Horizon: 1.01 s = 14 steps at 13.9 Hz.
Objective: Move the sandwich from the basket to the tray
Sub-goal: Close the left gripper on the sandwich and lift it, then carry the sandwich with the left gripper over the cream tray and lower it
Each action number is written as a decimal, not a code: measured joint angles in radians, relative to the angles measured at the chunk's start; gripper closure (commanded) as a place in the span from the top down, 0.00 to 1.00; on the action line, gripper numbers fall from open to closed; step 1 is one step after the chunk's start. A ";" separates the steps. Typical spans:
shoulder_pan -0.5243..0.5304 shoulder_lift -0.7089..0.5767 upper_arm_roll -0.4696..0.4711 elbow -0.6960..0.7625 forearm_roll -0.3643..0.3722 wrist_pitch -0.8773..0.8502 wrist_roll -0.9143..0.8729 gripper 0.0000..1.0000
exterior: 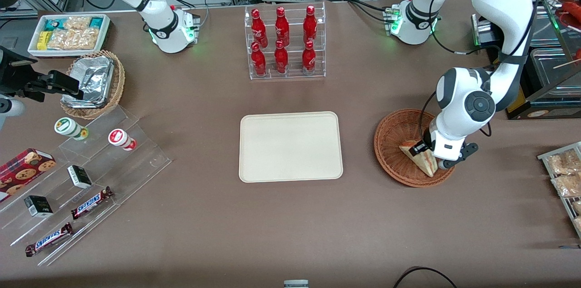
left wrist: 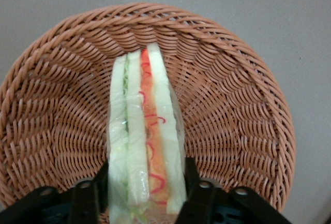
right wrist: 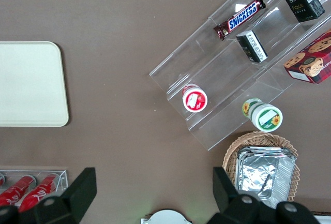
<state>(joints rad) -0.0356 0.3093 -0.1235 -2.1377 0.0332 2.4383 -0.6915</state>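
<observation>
Pincer [left wrist: 146, 193] closing, low in basket [exterior: 390, 136]

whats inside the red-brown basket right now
Only the sandwich, standing on edge with its filling layers showing. The gripper is in the basket too, fingers closing on the sandwich's sides. The weave beneath the sandwich is covered.

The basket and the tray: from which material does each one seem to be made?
The basket looks like woven wicker, reddish-brown with a slight sheen: its interlaced strands show clearly around the sandwich, which the hand is closing on with a finger on each side. The tray seems to be moulded plastic, cream and matte, judging by its smooth surface, rounded corners and low rim.
</observation>
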 measured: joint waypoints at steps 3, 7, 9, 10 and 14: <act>0.001 -0.017 0.001 0.045 0.004 -0.068 0.000 0.00; -0.045 -0.069 -0.009 0.285 0.005 -0.402 0.000 0.00; -0.112 -0.077 -0.014 0.396 0.005 -0.496 -0.007 0.00; -0.151 -0.075 -0.016 0.428 0.005 -0.509 -0.020 0.00; -0.328 -0.016 -0.022 0.497 0.005 -0.509 -0.053 0.00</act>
<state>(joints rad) -0.3631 0.2935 -0.1453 -1.6403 0.0386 1.9292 -0.7448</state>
